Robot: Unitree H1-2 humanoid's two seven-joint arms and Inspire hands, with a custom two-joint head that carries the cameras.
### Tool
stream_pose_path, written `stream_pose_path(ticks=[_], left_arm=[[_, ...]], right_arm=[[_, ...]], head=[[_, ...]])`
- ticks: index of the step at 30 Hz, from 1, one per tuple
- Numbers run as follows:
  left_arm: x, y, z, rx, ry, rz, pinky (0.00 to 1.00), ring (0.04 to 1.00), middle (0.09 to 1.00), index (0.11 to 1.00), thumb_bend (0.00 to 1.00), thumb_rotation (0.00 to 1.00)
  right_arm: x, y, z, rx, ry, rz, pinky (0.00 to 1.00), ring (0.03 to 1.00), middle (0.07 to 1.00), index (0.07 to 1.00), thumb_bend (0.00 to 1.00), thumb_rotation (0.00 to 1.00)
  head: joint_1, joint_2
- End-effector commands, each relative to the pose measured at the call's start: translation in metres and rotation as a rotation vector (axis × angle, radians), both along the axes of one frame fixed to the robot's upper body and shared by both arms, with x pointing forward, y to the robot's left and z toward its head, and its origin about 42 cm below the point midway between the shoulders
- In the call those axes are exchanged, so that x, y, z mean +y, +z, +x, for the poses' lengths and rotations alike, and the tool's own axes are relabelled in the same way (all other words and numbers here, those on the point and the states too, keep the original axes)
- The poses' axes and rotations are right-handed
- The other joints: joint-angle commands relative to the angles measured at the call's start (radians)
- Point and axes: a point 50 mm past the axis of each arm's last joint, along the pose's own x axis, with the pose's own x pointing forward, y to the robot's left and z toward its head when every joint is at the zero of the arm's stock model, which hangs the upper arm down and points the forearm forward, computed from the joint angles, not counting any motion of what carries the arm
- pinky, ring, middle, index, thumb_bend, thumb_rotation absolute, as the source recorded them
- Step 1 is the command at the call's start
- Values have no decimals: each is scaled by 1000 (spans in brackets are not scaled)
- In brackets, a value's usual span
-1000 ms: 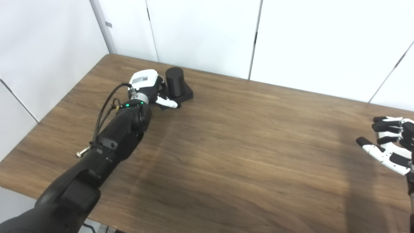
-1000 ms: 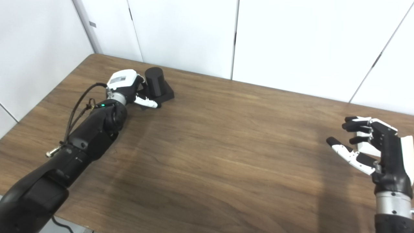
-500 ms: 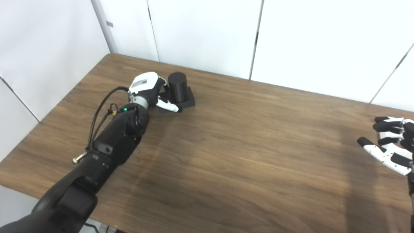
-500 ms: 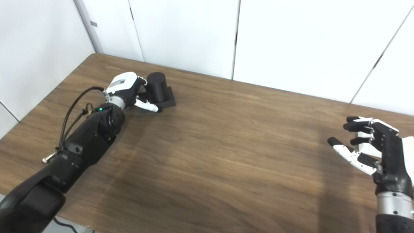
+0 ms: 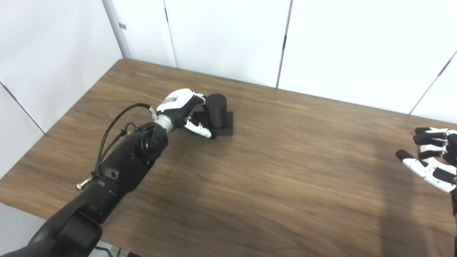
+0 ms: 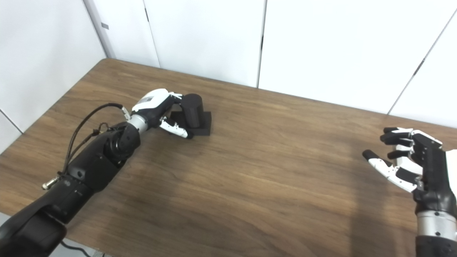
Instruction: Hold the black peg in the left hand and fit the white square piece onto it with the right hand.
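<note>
One second has been enough to shift the black peg (image 5: 217, 110) a good way across the worktop (image 5: 271, 171): my left hand (image 5: 183, 109), fingers curled round the cylinder and thumb stretched along the front of its square base, has dragged it away from the far left corner toward the middle. The walls and worktop edge have barely shifted, so this is a real move and not just my head turning. The base looks flat on the wood, so I judge the peg gripped but not lifted; it stands upright. That brings it closer to where the two hands can meet, which the fitting step needs.

Over at the right edge, my right hand (image 6: 416, 162) hovers with fingers spread and slightly curled, holding nothing, about where it was before. Behind its fingers in the right eye view shows a small pale block (image 6: 401, 161), likely the white square piece, resting on the worktop near the right end. I judge the pickup not yet begun.

Much stays uncertain. My fingers hide the far side of the peg, so I cannot tell how firm the grip is. The white piece is mostly covered by my right hand, its hole and outline unreadable, and the left eye view crops that hand at the frame edge.
</note>
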Motion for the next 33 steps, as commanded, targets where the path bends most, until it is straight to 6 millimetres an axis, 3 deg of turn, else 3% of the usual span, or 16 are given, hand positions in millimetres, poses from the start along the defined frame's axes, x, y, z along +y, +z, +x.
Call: stream_pose_path(ticks=[1, 5, 14, 33], left_arm=[[-20, 7, -2, -2, -121, -36, 806, 950, 898, 487, 525, 65], [-36, 7, -9, 9, -230, -54, 851, 956, 903, 488, 525, 66], [-83, 6, -26, 23, -433, -27, 814, 941, 900, 489, 523, 71], [-163, -26, -50, 46, -699, 11, 780, 941, 911, 491, 523, 73]], right_arm=[[2, 19, 5, -91, 11, -20, 448, 615, 656, 491, 496, 116], [2, 19, 6, -93, 14, -15, 451, 621, 659, 491, 496, 116], [1, 16, 9, -114, 9, -43, 423, 593, 639, 490, 496, 117], [1, 11, 11, -127, 15, -49, 436, 593, 638, 491, 497, 117]], head=[[1, 1], [-9, 4], [-26, 8], [-72, 18]])
